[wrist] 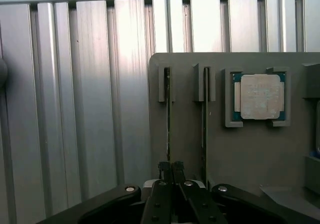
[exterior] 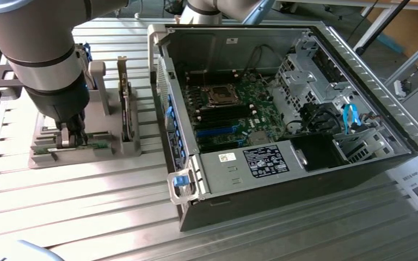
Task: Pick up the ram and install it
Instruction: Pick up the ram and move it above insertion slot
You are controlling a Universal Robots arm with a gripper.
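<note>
Standing at the exterior view's left, one gray holder (exterior: 45, 161) carries several parts: the ram (wrist: 168, 119) upright in a slot, a second ram stick in the next slot, one taller card, and one processor (wrist: 260, 96) in a pocket. The gripper (wrist: 172, 166) is pinched onto the ram's top edge. One open computer case (exterior: 361, 65) sits to the right.

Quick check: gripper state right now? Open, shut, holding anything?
The gripper is shut on the ram, which stands in its slot of the grey holder.
</note>
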